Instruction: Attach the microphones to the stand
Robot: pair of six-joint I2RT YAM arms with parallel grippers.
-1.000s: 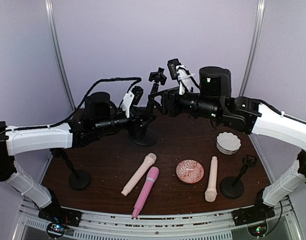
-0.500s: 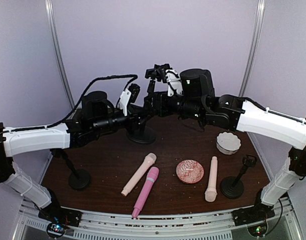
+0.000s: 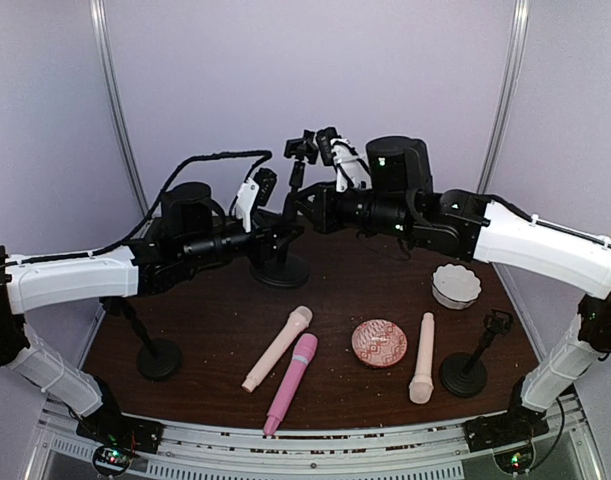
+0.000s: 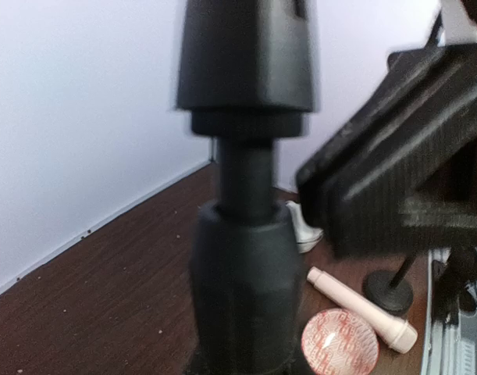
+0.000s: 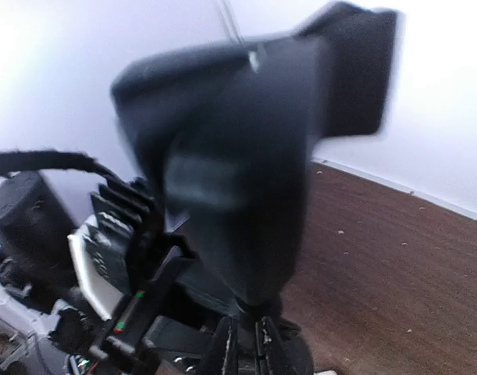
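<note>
Microphones (image 3: pixel 291 383) flat in front of centre stand (image 3: pixel 281 270), none clipped in; pink one and peach microphone (image 3: pixel 277 348) front-left of it, long axes slanting toward it, heads nearer; other peach microphone (image 3: pixel 422 357) front-right, past patterned dish (image 3: pixel 379 342), head pointing away; left gripper (image 3: pixel 275 237) clamped on stand's stem; right gripper (image 3: pixel 297 205) pinched closed just above, hold unclear; both well apart from every microphone; left gripper probably nearer the pair.
</note>
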